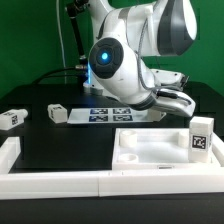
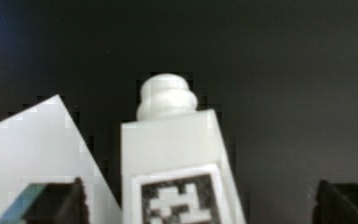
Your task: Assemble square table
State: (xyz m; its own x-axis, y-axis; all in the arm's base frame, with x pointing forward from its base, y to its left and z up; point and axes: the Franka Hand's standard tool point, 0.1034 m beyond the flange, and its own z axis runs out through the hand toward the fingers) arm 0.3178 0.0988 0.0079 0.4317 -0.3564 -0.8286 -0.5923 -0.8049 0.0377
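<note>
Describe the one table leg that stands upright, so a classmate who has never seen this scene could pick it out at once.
Find the white square slab at the front of the black table. At its end on the exterior view's right stands a white blocky leg bearing a black-and-white tag. It alone is upright; the other three legs lie flat, two far off on the exterior view's left and one under the gripper.
</note>
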